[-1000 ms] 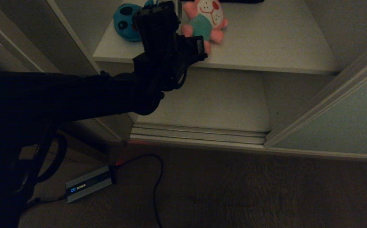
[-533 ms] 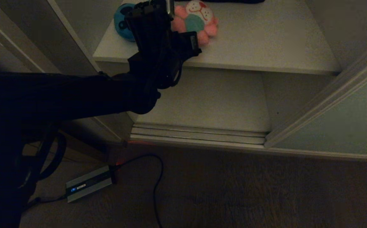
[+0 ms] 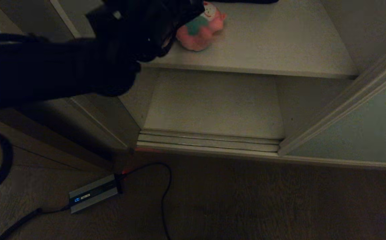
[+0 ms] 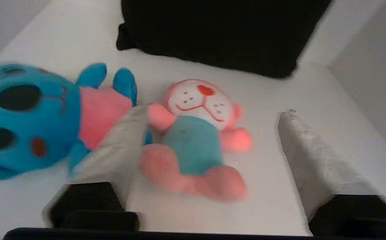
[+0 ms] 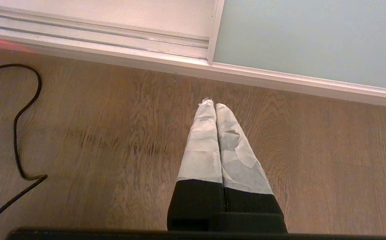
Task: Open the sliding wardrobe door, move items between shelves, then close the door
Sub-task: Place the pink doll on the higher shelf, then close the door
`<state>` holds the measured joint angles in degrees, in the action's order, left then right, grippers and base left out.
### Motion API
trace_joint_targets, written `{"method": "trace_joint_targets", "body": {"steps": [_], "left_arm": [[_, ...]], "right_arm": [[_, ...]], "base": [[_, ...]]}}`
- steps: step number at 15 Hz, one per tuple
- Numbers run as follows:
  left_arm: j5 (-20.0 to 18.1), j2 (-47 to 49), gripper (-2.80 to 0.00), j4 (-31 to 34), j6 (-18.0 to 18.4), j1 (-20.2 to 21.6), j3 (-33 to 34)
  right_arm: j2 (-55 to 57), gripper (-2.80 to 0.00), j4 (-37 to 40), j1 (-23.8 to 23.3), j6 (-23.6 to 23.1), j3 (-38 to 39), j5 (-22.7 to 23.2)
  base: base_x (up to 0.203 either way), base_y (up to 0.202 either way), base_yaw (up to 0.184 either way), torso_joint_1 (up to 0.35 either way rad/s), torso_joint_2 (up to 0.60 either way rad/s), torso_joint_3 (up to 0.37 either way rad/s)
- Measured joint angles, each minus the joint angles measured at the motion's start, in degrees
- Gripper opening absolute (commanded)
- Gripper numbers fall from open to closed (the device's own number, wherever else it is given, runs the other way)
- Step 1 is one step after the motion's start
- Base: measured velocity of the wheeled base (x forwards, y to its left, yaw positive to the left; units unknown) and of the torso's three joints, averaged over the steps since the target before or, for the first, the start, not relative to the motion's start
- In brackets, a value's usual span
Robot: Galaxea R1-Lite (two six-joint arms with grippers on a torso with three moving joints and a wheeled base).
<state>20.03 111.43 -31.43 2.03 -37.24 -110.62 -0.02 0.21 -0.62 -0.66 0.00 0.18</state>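
Pink plush toy and blue plush toy lie side by side on the upper shelf.

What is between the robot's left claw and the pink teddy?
Nothing visible. The left gripper stands open with the pink plush toy lying free between its fingers on the upper shelf. The blue plush toy lies beside one finger, not in the way.

Pink toy with teal body, blue toy, black cloth.

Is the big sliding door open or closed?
Open. The sliding wardrobe door is pushed to the right, so you see the shelves and the pink toy.
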Motion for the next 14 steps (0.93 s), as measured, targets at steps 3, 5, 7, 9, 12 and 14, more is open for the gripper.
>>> {"method": "trace_joint_targets", "body": {"steps": [3, 5, 7, 9, 12, 14], "left_arm": [[-1.3, -8.3, -2.8, 18.2, -1.9, -0.9, 0.1], [-3.5, -14.2, -2.8, 32.3, -3.0, -1.3, 0.5], [-4.4, -20.5, -2.8, 44.9, -4.4, -1.7, 3.9], [-4.7, -27.1, -2.8, 53.9, -5.4, -2.1, 10.9], [-4.7, -38.6, -2.8, 61.6, -6.1, -2.2, 23.0], [-4.8, -46.3, -2.8, 65.8, -5.9, -0.9, 32.0]], "right_arm": [[0.0, -2.8, 0.0, 0.0, 0.0, 0.0, 0.0], [0.0, -2.8, 0.0, 0.0, 0.0, 0.0, 0.0], [0.0, -2.8, 0.0, 0.0, 0.0, 0.0, 0.0], [0.0, -2.8, 0.0, 0.0, 0.0, 0.0, 0.0], [0.0, -2.8, 0.0, 0.0, 0.0, 0.0, 0.0], [0.0, -2.8, 0.0, 0.0, 0.0, 0.0, 0.0]], "base": [[0.0, 0.0, 0.0, 0.0, 0.0, 0.0], [0.0, 0.0, 0.0, 0.0, 0.0, 0.0], [0.0, 0.0, 0.0, 0.0, 0.0, 0.0], [0.0, 0.0, 0.0, 0.0, 0.0, 0.0], [0.0, 0.0, 0.0, 0.0, 0.0, 0.0], [0.0, 0.0, 0.0, 0.0, 0.0, 0.0]]}}
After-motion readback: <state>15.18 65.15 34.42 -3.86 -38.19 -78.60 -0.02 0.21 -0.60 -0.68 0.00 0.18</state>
